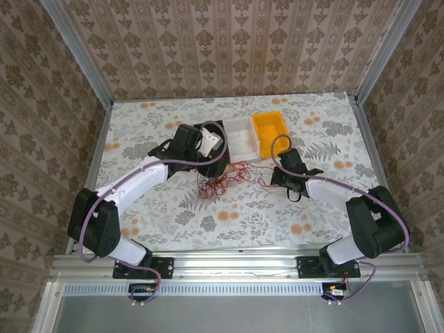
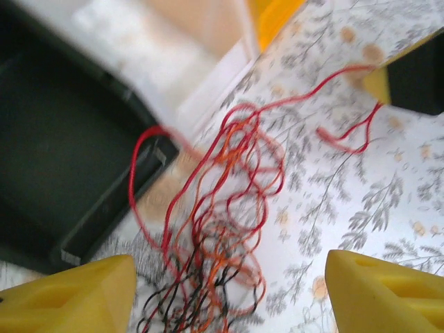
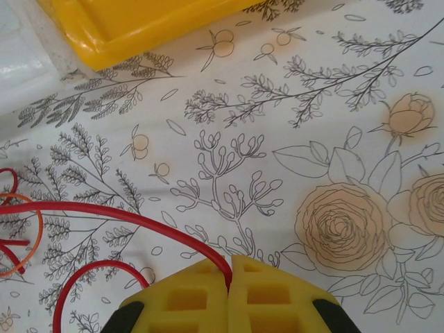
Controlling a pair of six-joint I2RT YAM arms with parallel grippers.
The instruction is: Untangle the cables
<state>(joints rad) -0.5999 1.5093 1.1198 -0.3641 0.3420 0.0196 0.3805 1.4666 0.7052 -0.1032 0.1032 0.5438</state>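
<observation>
Found the cables [image 1: 223, 179] as a loose red tangle on the flowered table [image 1: 139, 125], near the white bin [image 1: 239, 142]. Saw the left gripper [image 2: 229, 277] spread wide over the tangle — and the right gripper [image 3: 229, 272] pressed together, pinching one red strand.

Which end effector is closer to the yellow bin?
Right. The right end effector grips a red cable near the yellow bin; the left end effector is open over the tangle, beside the black bin.

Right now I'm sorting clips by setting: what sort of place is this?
Probably a robot test cell: brown patterned wallpaper walls in aluminium framing, a floral-print tabletop, and a tangle of thin red wires.
</observation>
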